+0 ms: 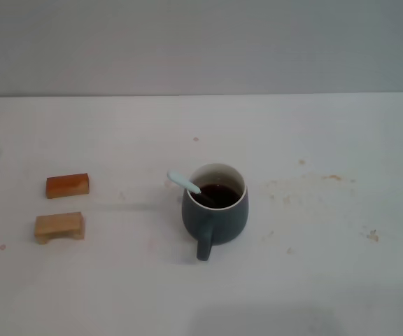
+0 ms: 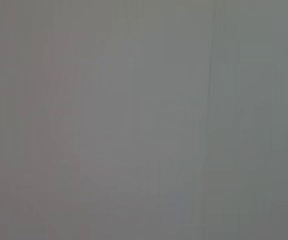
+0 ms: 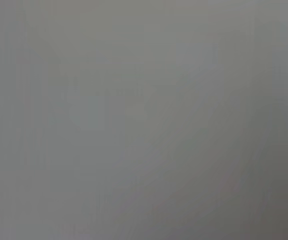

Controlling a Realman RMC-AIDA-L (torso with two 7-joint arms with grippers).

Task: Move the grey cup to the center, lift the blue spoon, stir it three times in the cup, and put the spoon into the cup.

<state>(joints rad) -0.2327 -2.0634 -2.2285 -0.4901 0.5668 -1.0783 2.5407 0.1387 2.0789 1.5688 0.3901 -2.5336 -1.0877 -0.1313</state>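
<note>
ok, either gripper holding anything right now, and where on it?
Nothing is held. No gripper is in view; the blue spoon leans inside the grey cup, handle over the rim, free.

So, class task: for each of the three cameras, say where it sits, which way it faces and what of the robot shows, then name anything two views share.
Head view: from the robot's head, looking forward and down at the white table; the grey cup stands near the middle with the blue spoon resting in it, two wooden blocks to the left; no arm or gripper shows.
Left wrist view: on the left wrist; only a plain grey field, nothing of the robot.
Right wrist view: on the right wrist; likewise.
Shared: the wrist views share that blank grey; neither shows any object seen from the head.
</note>
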